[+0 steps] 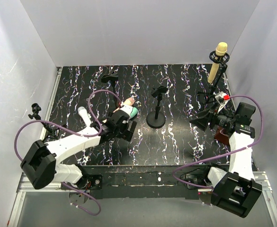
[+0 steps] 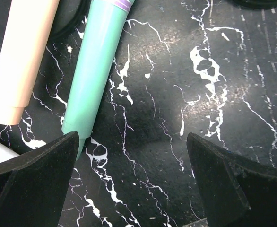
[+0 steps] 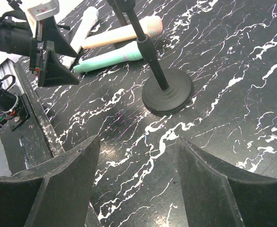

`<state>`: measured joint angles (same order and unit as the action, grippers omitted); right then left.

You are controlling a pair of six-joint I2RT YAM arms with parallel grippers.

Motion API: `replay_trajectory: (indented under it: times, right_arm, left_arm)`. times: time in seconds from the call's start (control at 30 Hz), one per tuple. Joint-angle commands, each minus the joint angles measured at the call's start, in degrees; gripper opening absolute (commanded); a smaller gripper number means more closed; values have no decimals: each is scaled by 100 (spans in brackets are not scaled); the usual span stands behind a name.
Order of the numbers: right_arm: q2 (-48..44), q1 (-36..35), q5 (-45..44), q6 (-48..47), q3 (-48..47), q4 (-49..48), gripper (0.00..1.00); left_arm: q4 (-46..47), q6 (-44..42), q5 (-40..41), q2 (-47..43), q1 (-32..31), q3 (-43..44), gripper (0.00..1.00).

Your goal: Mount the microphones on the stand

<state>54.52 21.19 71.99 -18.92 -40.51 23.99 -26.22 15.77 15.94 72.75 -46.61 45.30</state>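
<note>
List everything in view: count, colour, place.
yellow-tan microphone: one, clipped in the tall stand, far right.
tall stand: one, black, far right.
short stands: two, black, table middle and behind the peach-pink microphone, clips empty.
peach-pink microphone: one, lying left of the middle short stand.
teal-green microphone: one, lying alongside the peach-pink one.
white microphone: one, lying furthest left.
small black fitting: one, left edge; unclear.
table: one, black with white veining.
arms: two, white.
left claw: open, by the teal-green microphone's handle end.
right claw: open, empty, facing the middle short stand.

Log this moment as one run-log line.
left gripper: jaws open, by teal microphone | right gripper: jaws open, empty | yellow microphone: in tall stand | short stands: empty
</note>
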Motion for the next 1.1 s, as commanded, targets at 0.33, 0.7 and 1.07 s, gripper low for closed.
replay_trajectory:
  times: [0.33, 0.7, 1.07]
  right_arm:
    - [102, -10, 0, -147, -255, 106, 72]
    - [138, -18, -62, -174, -255, 115, 72]
    - [190, -18, -106, -200, -273, 124, 72]
  left_arm:
    - [293, -531, 532, 881, 12, 436, 98]
    - [240, -610, 524, 1180, 29, 550, 98]
    - [91, -619, 339, 1207, 55, 726, 98]
